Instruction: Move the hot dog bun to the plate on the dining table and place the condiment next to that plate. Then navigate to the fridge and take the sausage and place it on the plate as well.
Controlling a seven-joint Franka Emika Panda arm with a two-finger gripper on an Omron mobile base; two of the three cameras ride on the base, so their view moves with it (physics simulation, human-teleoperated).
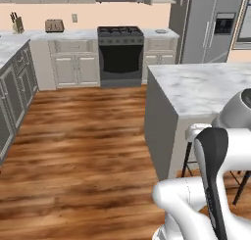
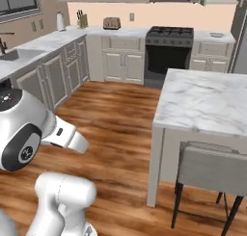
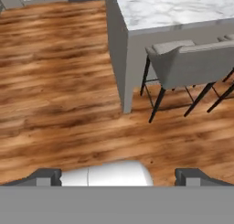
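the fridge stands at the far right of the kitchen in the left base view, both doors closed, its black dispenser panel on the right-hand door and its top cut off by the frame. being shut, it hides its shelves and whatever lies on them, so the sausage cannot be checked from here. a marble-topped island with a grey stool tucked under it sits between the robot and the fridge; its visible top is bare. the dining table, plate, bun and condiment cannot be placed from these pictures.

the gripper hangs over the wooden floor with its two dark fingertips spread wide and nothing between them.

as a judgement, the door will be the heavy, stiff part: best taken by a vertical handle, pulled along its swing. the sausage is likely light, slightly soft, rounded and smooth, so prone to rolling or slipping; a grip across its middle, jaws square to its length, should suit it.

the far counter items, a knife block and a toaster, are small and blurred.
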